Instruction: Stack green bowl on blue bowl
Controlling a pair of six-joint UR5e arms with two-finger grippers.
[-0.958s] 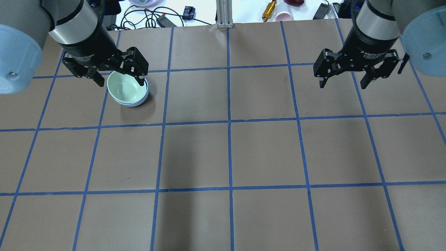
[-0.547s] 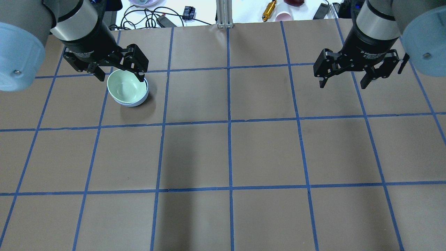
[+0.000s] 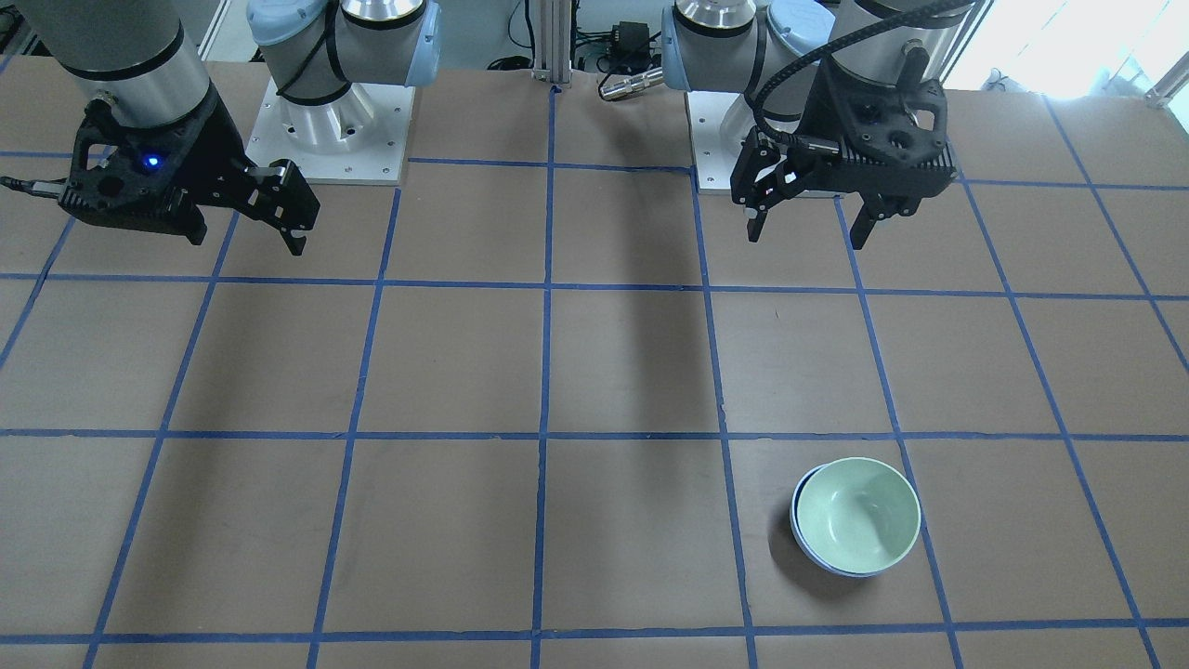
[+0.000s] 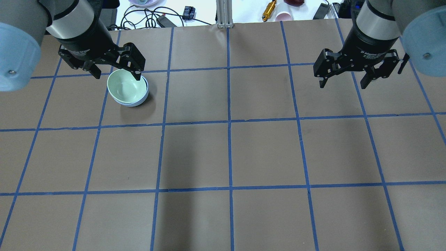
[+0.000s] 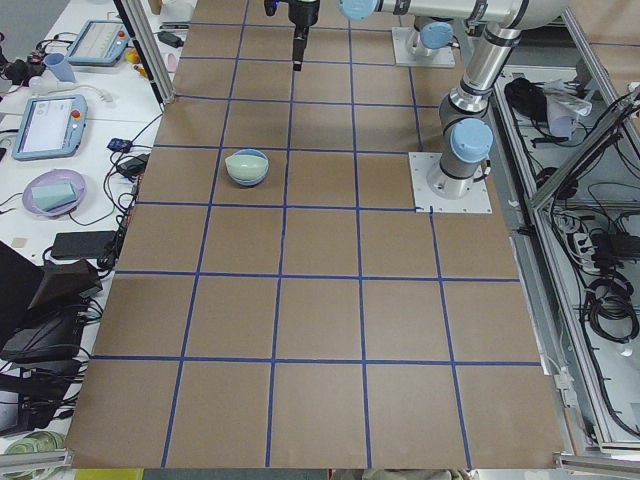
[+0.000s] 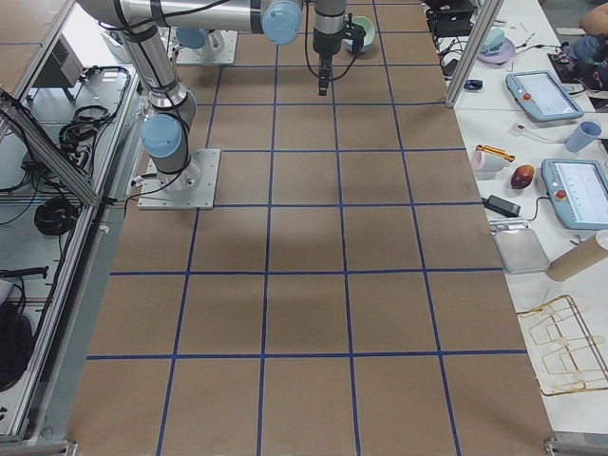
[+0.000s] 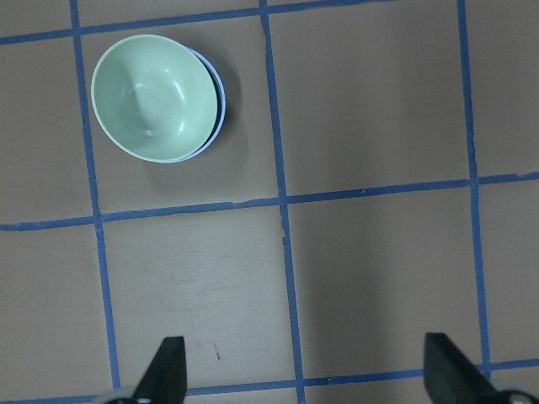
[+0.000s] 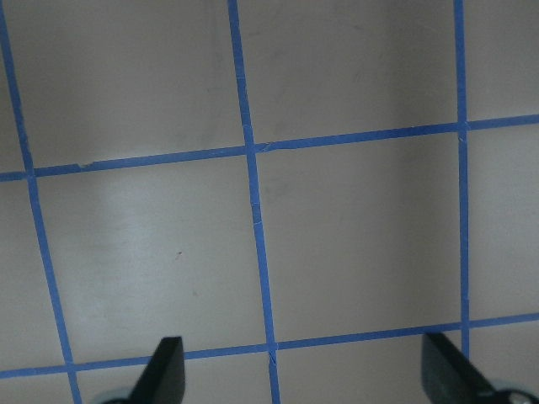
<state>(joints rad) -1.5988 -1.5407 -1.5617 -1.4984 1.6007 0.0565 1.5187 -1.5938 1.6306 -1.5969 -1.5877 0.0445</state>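
The green bowl (image 4: 126, 87) sits nested inside the blue bowl (image 4: 140, 101), which shows only as a thin rim beneath it. The pair stands on the brown table at the far left. They also show in the front view, green bowl (image 3: 856, 514) in blue bowl (image 3: 808, 548), and in the left wrist view, green bowl (image 7: 152, 97) in blue bowl (image 7: 221, 105). My left gripper (image 4: 117, 75) is open and empty, raised above the bowls and touching neither; its fingertips (image 7: 168, 370) frame bare table. My right gripper (image 4: 343, 85) is open and empty, hovering at the far right.
The table is brown paper with a blue tape grid (image 4: 229, 122). Beyond its far edge lie cables (image 4: 146, 17), a pink cup (image 4: 284, 15) and a gold tool (image 4: 269, 9). Both arm bases (image 3: 325, 139) stand at the robot side. Tablets (image 5: 45, 125) rest on side benches.
My open left gripper has barely moved above the stacked bowls. The bowls and the right arm have not moved.
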